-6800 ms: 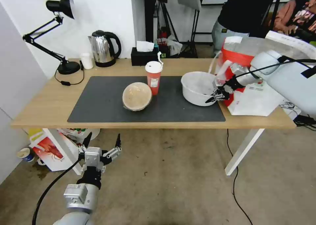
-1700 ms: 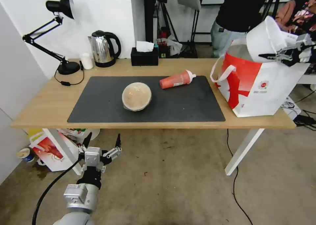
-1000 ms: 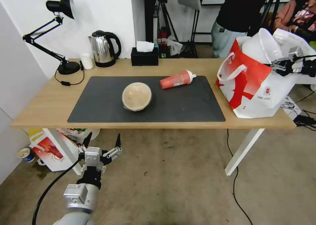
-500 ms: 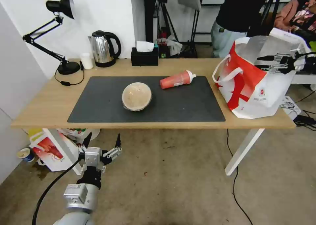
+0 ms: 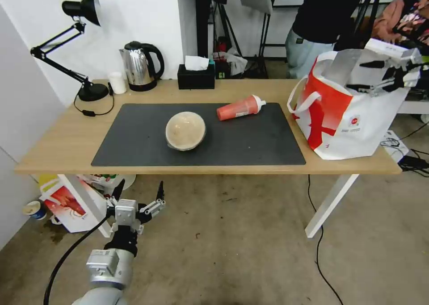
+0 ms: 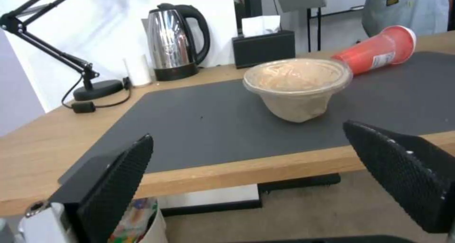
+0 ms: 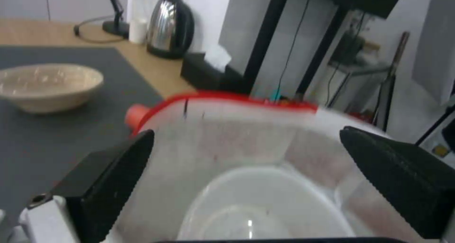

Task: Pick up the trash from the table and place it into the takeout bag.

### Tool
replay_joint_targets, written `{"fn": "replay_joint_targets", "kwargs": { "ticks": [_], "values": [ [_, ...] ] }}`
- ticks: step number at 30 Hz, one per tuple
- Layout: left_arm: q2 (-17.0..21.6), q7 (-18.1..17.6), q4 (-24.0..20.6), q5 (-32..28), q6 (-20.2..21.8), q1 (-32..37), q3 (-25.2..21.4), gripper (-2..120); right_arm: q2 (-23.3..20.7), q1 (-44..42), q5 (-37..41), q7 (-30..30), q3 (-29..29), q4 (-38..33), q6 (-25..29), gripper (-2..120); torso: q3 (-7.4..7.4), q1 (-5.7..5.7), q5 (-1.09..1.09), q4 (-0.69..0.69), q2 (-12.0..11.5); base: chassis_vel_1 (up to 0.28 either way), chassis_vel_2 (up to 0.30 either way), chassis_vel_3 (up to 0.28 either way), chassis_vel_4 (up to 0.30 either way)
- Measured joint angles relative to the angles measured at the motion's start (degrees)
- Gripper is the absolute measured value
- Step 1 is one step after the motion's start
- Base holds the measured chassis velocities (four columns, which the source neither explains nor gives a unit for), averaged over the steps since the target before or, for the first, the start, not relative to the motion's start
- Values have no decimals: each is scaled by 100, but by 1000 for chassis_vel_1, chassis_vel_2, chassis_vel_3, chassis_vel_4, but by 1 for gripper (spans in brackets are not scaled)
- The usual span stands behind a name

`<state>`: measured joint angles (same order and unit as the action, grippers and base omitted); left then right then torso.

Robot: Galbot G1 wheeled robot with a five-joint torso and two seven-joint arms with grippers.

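Currently the right gripper (image 5: 374,76) hovers over the takeout bag's (image 5: 357,126) open mouth, fingers spread and empty; the white bowl (image 7: 265,207) lies inside the bag. Beside the bag on the table's (image 5: 58,139) mat: red cup (image 5: 239,108) on its side, tan bowl (image 5: 185,131) farther off. Left gripper (image 5: 136,197) hangs below the table edge, fingers apart, holding nothing.

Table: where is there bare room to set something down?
On the table, the mat is bare left of the tan bowl, and again between the fallen red cup and the takeout bag. The back edge is crowded: lamp, kettle, tissue box.
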<state>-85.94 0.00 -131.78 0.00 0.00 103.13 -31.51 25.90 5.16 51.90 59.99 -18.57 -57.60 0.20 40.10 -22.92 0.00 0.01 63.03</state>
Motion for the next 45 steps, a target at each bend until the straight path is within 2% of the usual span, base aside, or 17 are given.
{"fn": "replay_joint_targets", "kwargs": {
  "ticks": [9, 18, 22, 23, 25, 26, 30, 31, 33, 35, 37, 39, 40, 43, 45],
  "values": [
    [0, 0, 0, 0, 0, 0, 0, 100, 163, 354, 526, -728, -274, -140, -25, 100, 0, 0, 0, 0, 0, 0, 0, 0, 0],
    [0, 0, 0, 0, 0, 0, 0, 100, 281, 603, 1025, -1688, -538, -628, -326, 100, 0, 0, 0, 0, 0, 0, 0, 0, 0],
    [0, 0, 0, 0, 0, 0, 0, 100, 297, 778, 1367, -2868, -767, -1183, -873, 100, 0, 0, -1, -1, 0, 0, 0, 0, 0],
    [0, 0, 0, 0, 0, 0, 0, 100, 297, 778, 1367, -2868, -767, -1183, -873, 100, 0, 0, -1, -1, 0, 0, 0, 0, 0],
    [0, 0, 0, 0, 0, 0, 0, 100, 311, 837, 1620, -3516, -834, -1510, -1193, 100, 0, 0, 0, 0, 0, 0, 0, 0, 0],
    [0, 0, 0, 0, 0, 0, 0, 100, 311, 837, 1620, -3516, -834, -1510, -1193, 100, 0, 0, 0, 0, 0, 0, 0, 0, 0],
    [0, 0, 0, 0, 0, 0, 0, 100, 381, 949, 2055, -5082, -908, -2200, -2043, 100, 0, 0, -1, 1, 0, 0, 0, 0, 0],
    [0, 0, 0, 0, 0, 0, 0, 100, 381, 949, 2055, -5082, -908, -2200, -2043, 100, 0, 0, -1, 1, 0, 0, 0, 0, 0],
    [0, 0, 0, 0, 0, 0, 0, 100, 403, 1003, 2128, -5385, -929, -2353, -2378, 100, 0, 0, -1, 1, 0, 0, 0, 0, 0],
    [0, -1, 0, 0, 0, 0, 0, 100, 435, 1090, 2316, -5796, -948, -2514, -3033, 100, 0, 0, 0, -2, 0, 0, 0, 0, 0],
    [0, 0, 0, 0, 0, 0, 0, 100, 446, 1109, 2405, -5918, -948, -2552, -3183, 100, 0, 0, 0, -2, 0, 0, 0, 0, 0],
    [0, 0, 0, 0, 0, 0, 0, 100, 492, 1165, 2717, -6300, -936, -2667, -3665, 100, 0, 0, -1, 0, 0, 0, 0, 0, 0],
    [0, 0, 0, 0, 0, 0, 0, 100, 492, 1165, 2717, -6300, -936, -2667, -3665, 100, 0, 0, -1, 0, 0, 0, 0, 0, 0],
    [0, 0, 0, 0, 0, 0, 0, 100, 555, 1208, 3001, -6762, -900, -2750, -4143, 100, 0, 0, 0, -1, 0, 0, 0, 0, 0],
    [0, 0, 0, 0, 0, 0, 0, 100, 565, 1217, 3053, -6867, -899, -2771, -4192, 100, 0, 0, 0, -1, 0, 0, 0, 0, 0]
  ]
}}
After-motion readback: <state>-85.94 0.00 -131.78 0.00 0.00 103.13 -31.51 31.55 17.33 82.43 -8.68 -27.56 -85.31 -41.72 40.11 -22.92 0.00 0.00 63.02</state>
